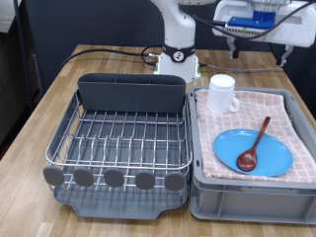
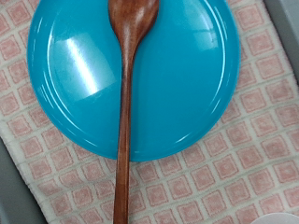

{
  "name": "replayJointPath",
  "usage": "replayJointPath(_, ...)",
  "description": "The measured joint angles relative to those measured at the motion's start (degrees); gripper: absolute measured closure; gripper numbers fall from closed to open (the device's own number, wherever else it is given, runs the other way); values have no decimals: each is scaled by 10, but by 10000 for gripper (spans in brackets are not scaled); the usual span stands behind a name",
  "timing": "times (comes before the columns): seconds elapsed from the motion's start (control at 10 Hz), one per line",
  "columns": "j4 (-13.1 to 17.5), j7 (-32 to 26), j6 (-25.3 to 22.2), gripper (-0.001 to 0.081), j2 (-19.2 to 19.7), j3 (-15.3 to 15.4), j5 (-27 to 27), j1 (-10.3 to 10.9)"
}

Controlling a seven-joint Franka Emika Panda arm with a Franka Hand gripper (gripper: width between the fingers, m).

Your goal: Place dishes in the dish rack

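The light-blue plate point(image 1: 259, 148) point(image 2: 187, 75) lies flat on the pink checked towel point(image 1: 281, 109) point(image 2: 224, 177) in the grey bin. Across the plate rests the reddish-brown wooden spoon point(image 1: 256, 143) point(image 2: 124, 121), its bowl on the plate and its handle running off onto the towel. The white mug point(image 1: 222, 94) stands upside down at the towel's far corner. At the exterior view's left sits the dark grey dish rack point(image 1: 123, 138) with its wire grid and tall cutlery box point(image 1: 131, 92). My gripper point(image 1: 255, 38) hangs high above the bin; its fingers do not show in the wrist view.
The grey bin point(image 1: 247, 193) stands right beside the rack on a wooden table point(image 1: 39, 109). The robot's white base point(image 1: 178, 54) and black cables sit behind the rack. A dark curtain closes off the back.
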Motion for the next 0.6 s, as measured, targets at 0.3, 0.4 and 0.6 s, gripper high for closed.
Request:
replayJointPath(0.3,-5,-2,13,4,10,1,-12,1)
replayJointPath(0.4,1,1,11,4,17,6,-33,3)
replayJointPath(0.6,18,33,11,4,42,20,-80,5)
